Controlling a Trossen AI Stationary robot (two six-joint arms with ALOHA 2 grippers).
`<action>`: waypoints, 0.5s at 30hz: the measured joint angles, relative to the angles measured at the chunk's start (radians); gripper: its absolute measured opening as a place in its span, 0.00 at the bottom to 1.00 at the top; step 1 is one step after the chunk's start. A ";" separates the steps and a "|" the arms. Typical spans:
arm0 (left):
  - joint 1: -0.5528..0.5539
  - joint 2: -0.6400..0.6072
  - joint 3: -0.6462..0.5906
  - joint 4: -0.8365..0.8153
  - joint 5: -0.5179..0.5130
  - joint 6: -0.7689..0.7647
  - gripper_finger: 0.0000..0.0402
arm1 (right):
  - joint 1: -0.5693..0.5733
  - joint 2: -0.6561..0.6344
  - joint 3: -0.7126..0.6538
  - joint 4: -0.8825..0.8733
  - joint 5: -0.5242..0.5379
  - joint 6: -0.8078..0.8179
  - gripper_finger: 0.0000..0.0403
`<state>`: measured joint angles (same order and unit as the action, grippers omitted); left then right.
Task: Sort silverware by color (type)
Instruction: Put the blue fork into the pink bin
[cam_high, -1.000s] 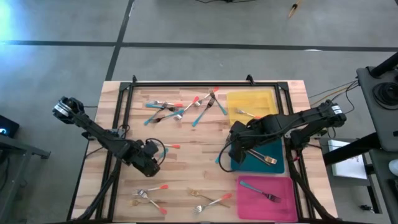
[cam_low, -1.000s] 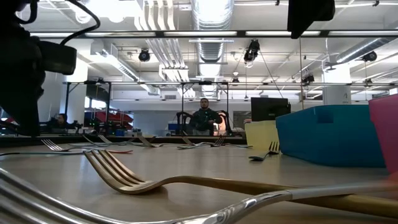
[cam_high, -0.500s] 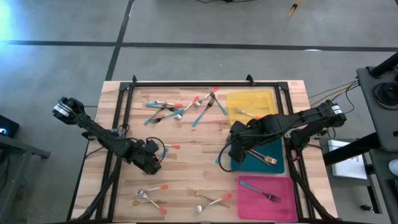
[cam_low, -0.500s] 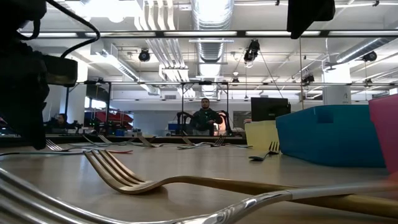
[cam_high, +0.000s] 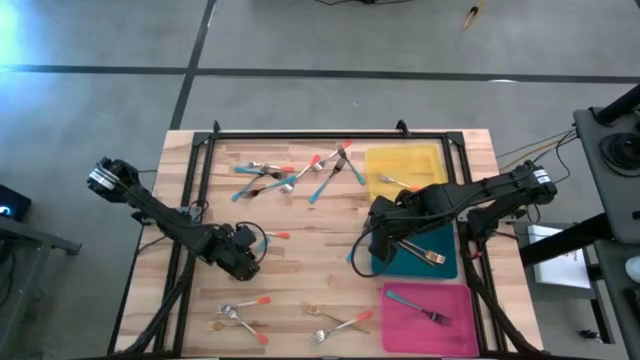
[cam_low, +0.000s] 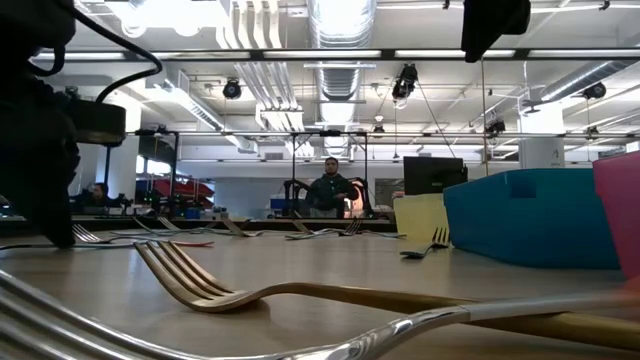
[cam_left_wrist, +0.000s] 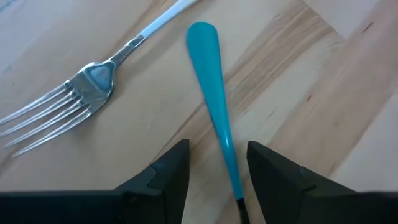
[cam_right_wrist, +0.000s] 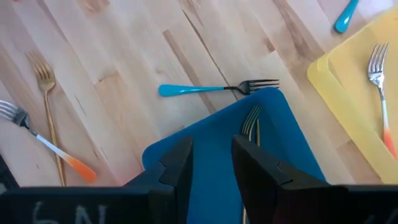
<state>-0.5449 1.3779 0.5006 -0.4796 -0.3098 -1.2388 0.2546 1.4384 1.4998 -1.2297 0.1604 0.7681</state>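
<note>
Table (cam_high: 300, 265): three trays in a column along right side, far tray (cam_high: 405, 165), middle tray (cam_high: 440, 265), near tray (cam_high: 425, 335); one fork (cam_high: 398, 182) in far tray; fork cluster (cam_high: 295, 175) at far edge, left of far tray; more forks (cam_high: 290, 320) at near edge, left of near tray.

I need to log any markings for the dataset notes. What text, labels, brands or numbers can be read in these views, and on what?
None can be read.
Right claw body: pale strokes at the right wrist view's lower edge, cut off, unreadable.
Forks and trays: no markings visible.
</note>
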 joint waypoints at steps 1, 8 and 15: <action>0.000 0.022 0.013 -0.015 -0.002 0.000 0.34 | 0.000 0.000 0.000 0.000 0.000 -0.005 0.25; -0.003 0.156 0.092 -0.065 -0.002 0.069 0.19 | 0.000 0.000 0.000 0.000 0.000 -0.022 0.24; 0.000 0.134 0.101 -0.061 0.016 0.050 0.02 | 0.000 0.000 0.000 0.001 -0.001 -0.023 0.25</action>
<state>-0.5446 1.5115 0.6021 -0.5401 -0.2937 -1.1890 0.2546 1.4380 1.4998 -1.2285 0.1596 0.7456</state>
